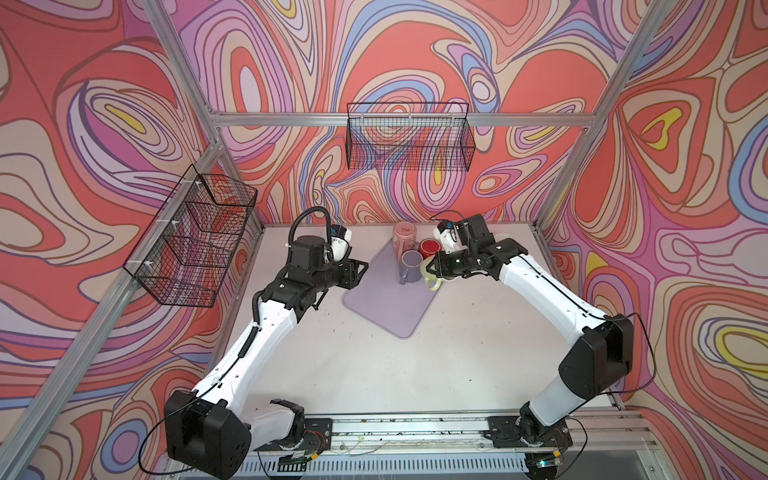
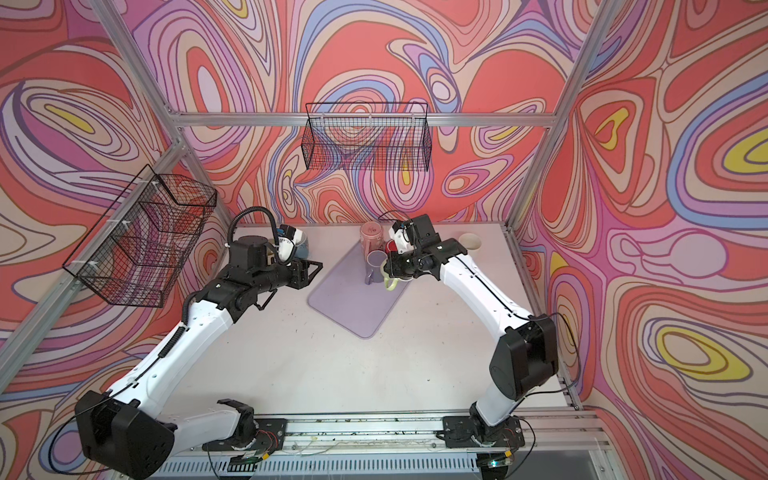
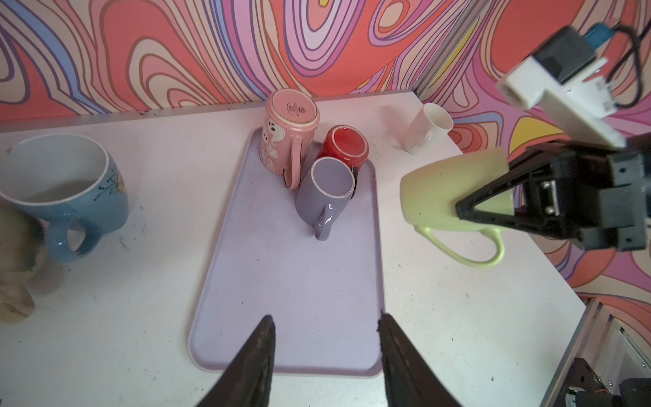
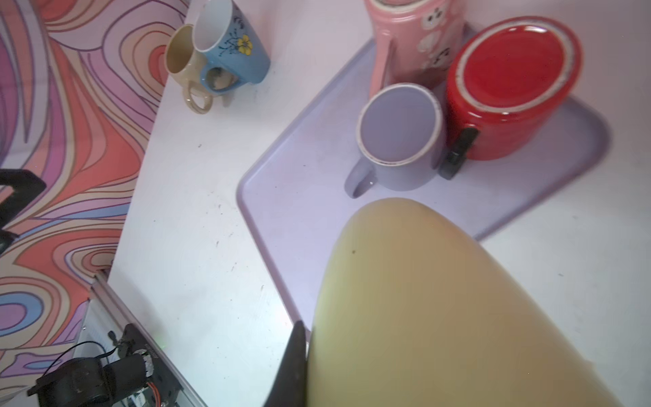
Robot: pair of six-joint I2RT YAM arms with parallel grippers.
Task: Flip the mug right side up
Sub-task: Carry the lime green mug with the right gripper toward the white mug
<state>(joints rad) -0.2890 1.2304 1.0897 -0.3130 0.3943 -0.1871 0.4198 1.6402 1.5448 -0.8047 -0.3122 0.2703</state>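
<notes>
The white table [image 1: 374, 374] carries a lavender tray [image 1: 386, 307]. The right gripper [image 3: 472, 208] is clamped on the rim of the pale green mug [image 3: 444, 190]. It holds the mug tipped on its side, handle hanging down, just beside the tray's right edge. The left gripper [image 3: 326, 320] hangs over the tray's near end, jaws apart and empty. At the tray's far end, a pink mug [image 3: 290, 141], a red mug [image 3: 347, 146] and a lavender mug [image 3: 326, 190] stand upside down together. A blue mug [image 3: 67, 190], a beige mug [image 4: 181, 60] and a white cup [image 3: 428, 128] stand upright on the table.
</notes>
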